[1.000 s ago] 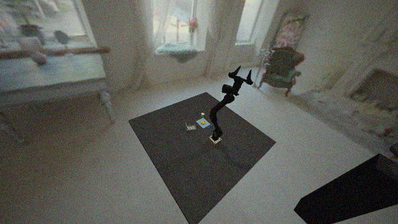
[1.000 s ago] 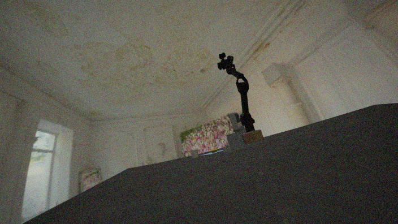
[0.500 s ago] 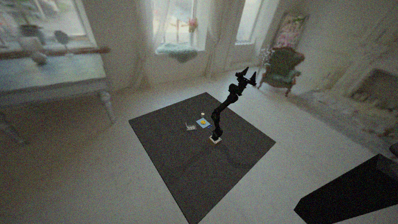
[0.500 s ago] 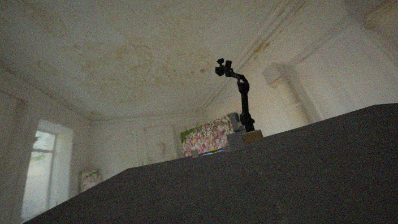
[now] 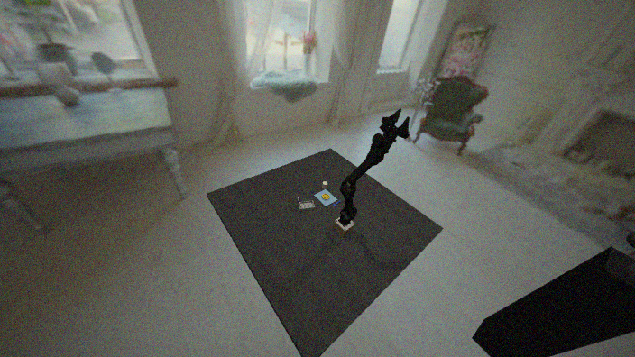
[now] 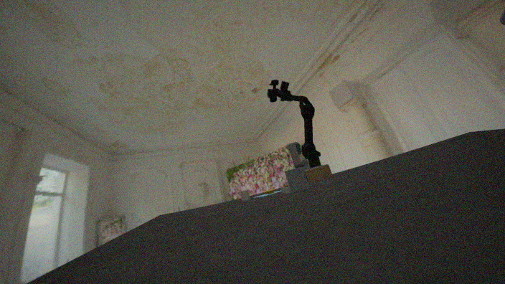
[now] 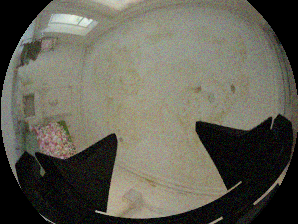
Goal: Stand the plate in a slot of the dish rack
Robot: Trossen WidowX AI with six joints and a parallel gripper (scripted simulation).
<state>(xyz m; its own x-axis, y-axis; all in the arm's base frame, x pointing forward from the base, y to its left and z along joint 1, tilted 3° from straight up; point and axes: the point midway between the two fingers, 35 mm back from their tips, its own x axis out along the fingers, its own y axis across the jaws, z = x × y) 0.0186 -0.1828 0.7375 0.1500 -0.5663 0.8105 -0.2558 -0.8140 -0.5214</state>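
Note:
A small yellow plate (image 5: 326,196) lies flat on a light blue mat (image 5: 319,193); in the exterior view only a thin sliver of the plate (image 6: 271,192) shows, edge-on. The pale dish rack (image 5: 307,205) stands beside the mat, left of it in the top view; its slots are too small to make out. My gripper (image 5: 404,114) (image 6: 280,83) (image 7: 157,132) is open and empty, raised high above the table and far from plate and rack. In the wrist view its two black fingers stand wide apart, with only walls and ceiling beyond; plate and rack are out of that view.
A small white cup-like object (image 5: 325,184) stands behind the mat. A dark blue item (image 5: 335,203) lies by the mat's edge near the arm. The arm's base sits on a wooden block (image 6: 318,173), with a grey box (image 6: 298,178) beside it in the exterior view.

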